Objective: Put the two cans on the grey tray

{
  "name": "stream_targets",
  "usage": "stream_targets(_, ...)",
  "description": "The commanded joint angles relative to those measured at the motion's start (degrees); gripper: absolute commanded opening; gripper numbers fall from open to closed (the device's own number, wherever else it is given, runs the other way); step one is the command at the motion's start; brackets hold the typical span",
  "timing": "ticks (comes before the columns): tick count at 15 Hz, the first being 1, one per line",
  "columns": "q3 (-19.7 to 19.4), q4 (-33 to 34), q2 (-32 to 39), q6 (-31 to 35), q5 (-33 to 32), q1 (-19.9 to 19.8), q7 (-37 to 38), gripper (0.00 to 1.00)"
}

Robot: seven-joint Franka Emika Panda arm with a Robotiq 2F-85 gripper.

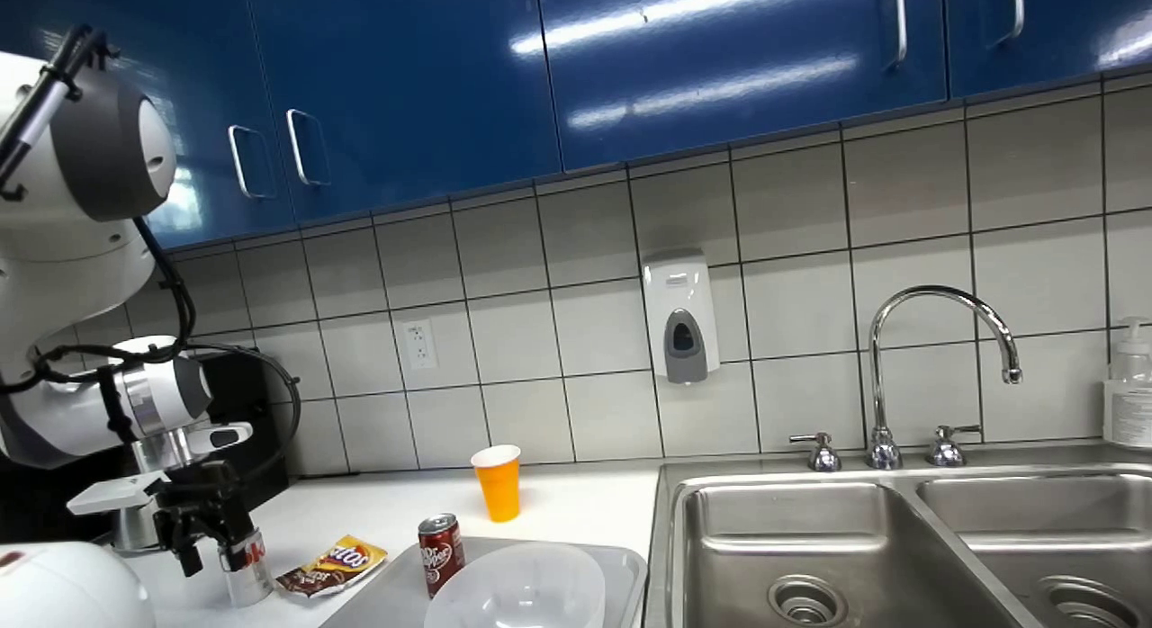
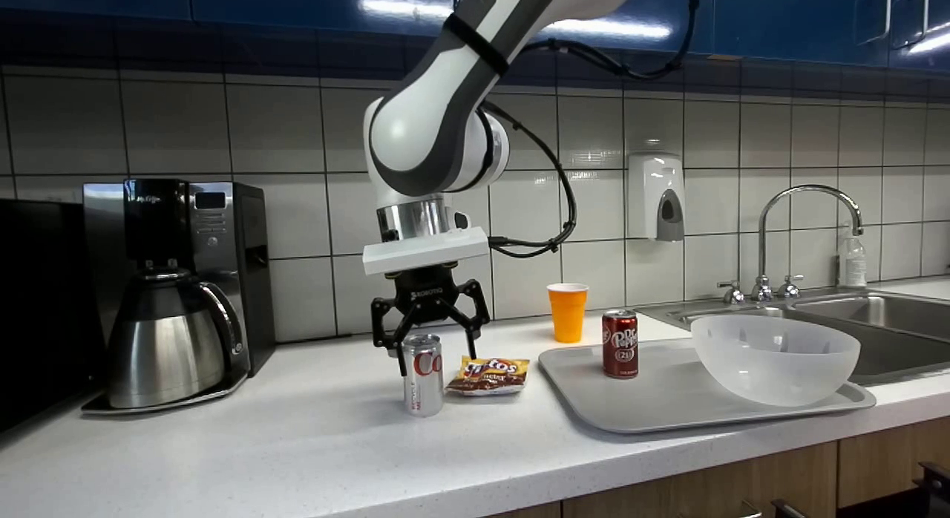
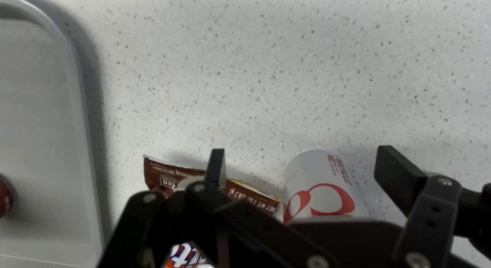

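Observation:
A silver can with red lettering [image 2: 423, 377] stands upright on the white counter; it also shows in an exterior view [image 1: 247, 581] and in the wrist view [image 3: 322, 176]. A dark red can [image 2: 620, 345] stands upright on the grey tray [image 2: 653, 408]. In the wrist view only an edge of the red can [image 3: 5, 197] shows, on the tray [image 3: 38, 106] at the left. My gripper [image 2: 438, 361] is open and points down at the silver can. In the wrist view the can lies between the spread fingers [image 3: 303, 164], with gaps on both sides. The can's top is hidden there.
A chip bag [image 2: 490, 377] lies right beside the silver can, under one finger in the wrist view. A translucent bowl [image 2: 775, 358] sits on the tray near the red can. An orange cup [image 2: 568, 315] stands behind the tray. A coffee maker [image 2: 249, 280] and a sink [image 1: 783, 556] flank the counter.

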Motion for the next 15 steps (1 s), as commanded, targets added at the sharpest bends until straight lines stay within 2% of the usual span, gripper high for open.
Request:
stream_targets(1,-1.3,2.8,2.0,0.4,-1.0,1.1,-0.9,1.0)
stream_targets(15,-4.3,9.4,8.8,4.3,-0.1,2.2,-1.2,1.0)
